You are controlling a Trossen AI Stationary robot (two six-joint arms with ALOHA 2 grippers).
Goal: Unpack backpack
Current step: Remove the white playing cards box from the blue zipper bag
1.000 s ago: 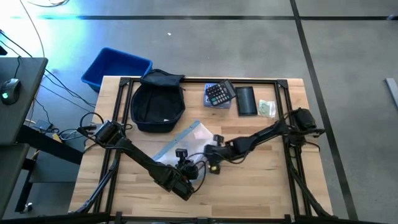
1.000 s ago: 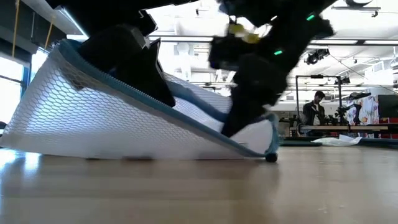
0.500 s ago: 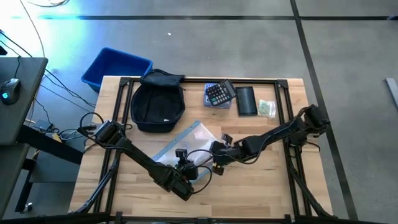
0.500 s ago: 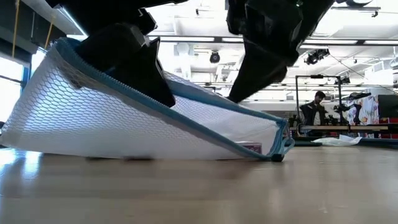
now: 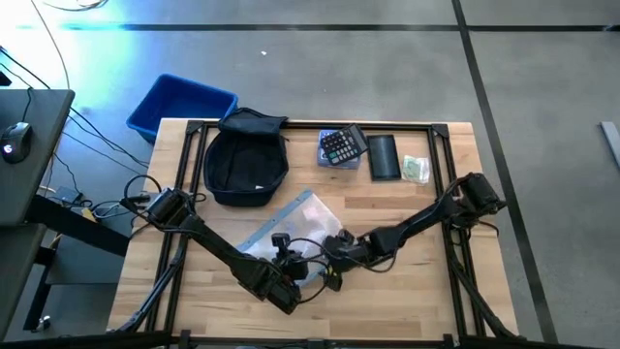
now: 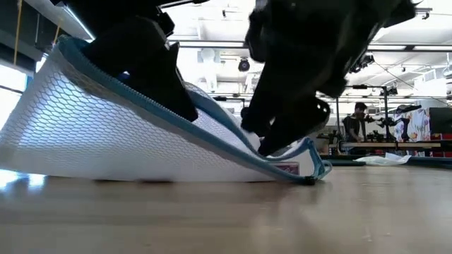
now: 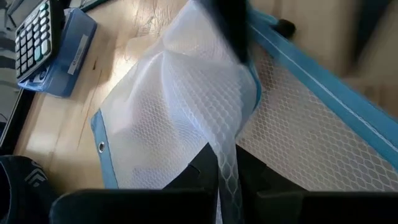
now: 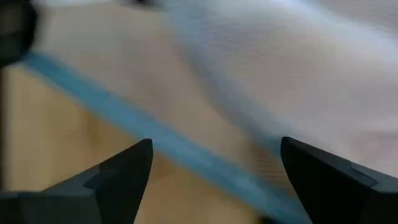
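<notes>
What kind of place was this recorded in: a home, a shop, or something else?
Most likely a robotics lab or workshop. The wooden table stands on a bare concrete floor marked with tape lines, a desk with a computer mouse sits beside it, and the low view shows ceiling lights and equipment stands behind.

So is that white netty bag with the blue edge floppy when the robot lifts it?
Probably floppy: the mesh pouch folds and drapes where the left gripper pinches it. It looks light, though only the pinched edge is held up off the table. The blue zipper edge seems firmer, staying fairly straight.
</notes>
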